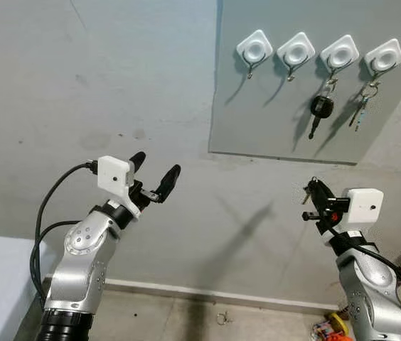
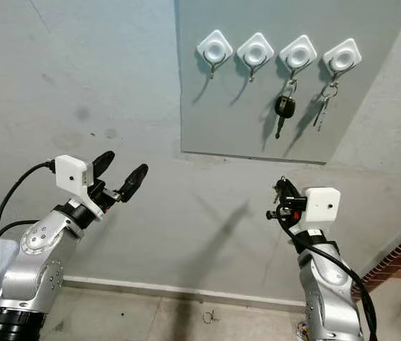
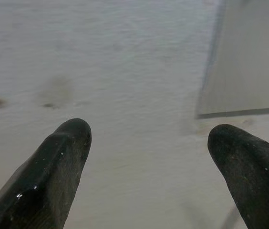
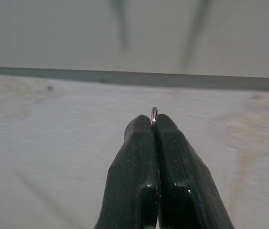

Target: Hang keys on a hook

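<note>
The right gripper [image 1: 313,187] is raised toward the wall, its two black fingers [image 4: 144,157] pressed tight together on a thin metal key ring [image 4: 154,114], of which only a small silvery arc pokes out between the tips. In the head views a little metal shows at the fingertips, too small to tell how many keys hang from it. The left gripper [image 1: 156,172] is lifted to about the same height well off to the left, its two fingers [image 3: 53,167] spread wide apart, holding nothing and touching nothing.

Above the right gripper a grey board [image 1: 257,99] is fixed on the concrete wall [image 1: 79,71]. It carries four white square hooks in a row. The first hook [image 1: 254,50] and the second hook [image 1: 296,51] are bare. From the third hook [image 1: 340,54] hangs a car key [image 1: 320,110] with a black head, and from the fourth hook [image 1: 384,57] hangs a small bunch of keys [image 1: 361,106] on a ring.

On the floor by the wall lies one more key ring [image 1: 222,318].
</note>
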`<state>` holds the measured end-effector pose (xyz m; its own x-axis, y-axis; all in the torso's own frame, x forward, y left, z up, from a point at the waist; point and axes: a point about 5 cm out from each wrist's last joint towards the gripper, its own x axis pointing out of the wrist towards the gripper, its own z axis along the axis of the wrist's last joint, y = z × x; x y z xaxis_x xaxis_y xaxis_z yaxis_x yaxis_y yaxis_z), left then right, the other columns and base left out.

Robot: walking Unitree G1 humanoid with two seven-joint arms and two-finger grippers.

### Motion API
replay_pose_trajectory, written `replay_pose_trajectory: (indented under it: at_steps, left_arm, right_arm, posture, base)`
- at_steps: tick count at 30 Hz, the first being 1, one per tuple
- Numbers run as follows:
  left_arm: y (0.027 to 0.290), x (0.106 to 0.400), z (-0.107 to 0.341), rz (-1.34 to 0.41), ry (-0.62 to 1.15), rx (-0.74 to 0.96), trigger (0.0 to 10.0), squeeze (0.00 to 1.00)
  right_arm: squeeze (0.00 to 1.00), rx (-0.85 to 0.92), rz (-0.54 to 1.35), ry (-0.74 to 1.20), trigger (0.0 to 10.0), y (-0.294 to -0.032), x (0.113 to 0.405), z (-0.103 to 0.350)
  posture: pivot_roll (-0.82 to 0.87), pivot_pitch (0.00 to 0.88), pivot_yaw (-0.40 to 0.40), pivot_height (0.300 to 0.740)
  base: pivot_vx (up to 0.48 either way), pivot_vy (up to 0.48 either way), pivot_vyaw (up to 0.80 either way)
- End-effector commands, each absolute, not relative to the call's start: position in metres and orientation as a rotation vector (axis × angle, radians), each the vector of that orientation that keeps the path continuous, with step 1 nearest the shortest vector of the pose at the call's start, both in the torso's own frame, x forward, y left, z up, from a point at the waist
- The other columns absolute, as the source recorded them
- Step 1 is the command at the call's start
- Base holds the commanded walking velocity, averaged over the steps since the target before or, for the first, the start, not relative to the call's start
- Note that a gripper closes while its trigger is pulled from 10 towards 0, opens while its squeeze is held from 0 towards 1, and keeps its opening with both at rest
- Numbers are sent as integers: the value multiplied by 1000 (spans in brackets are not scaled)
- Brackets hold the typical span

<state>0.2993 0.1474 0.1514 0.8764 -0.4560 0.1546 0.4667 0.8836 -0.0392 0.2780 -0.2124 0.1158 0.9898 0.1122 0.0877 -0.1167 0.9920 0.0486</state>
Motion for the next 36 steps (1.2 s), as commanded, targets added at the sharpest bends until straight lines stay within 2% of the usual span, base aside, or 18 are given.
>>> replay_pose_trajectory:
  at_steps: [1, 12, 24, 36]
  left_arm:
    - [150, 300, 155, -465, -150, -65, 10000, 0]
    - [150, 302, 161, -484, -167, -32, 10000, 0]
    - [113, 297, 190, -692, -274, 42, 10000, 0]
    - [76, 289, 223, -881, -390, 53, 10000, 0]
  right_arm:
    - [0, 45, 118, -118, 10000, -212, 280, 125]
    - [0, 40, 153, -110, 10000, -208, 278, 124]
    - [0, 41, 386, -150, 10000, -174, 279, 139]
    - [0, 73, 506, -338, 10000, -154, 289, 198]
  posture:
    - [-45, 0, 25, 740]
    - [-45, 0, 25, 740]
    - [-47, 0, 24, 740]
    - [-46, 0, 26, 740]
  base:
    - [0, 0, 0]
    - [0, 0, 0]
    - [0, 0, 0]
    - [0, 0, 0]
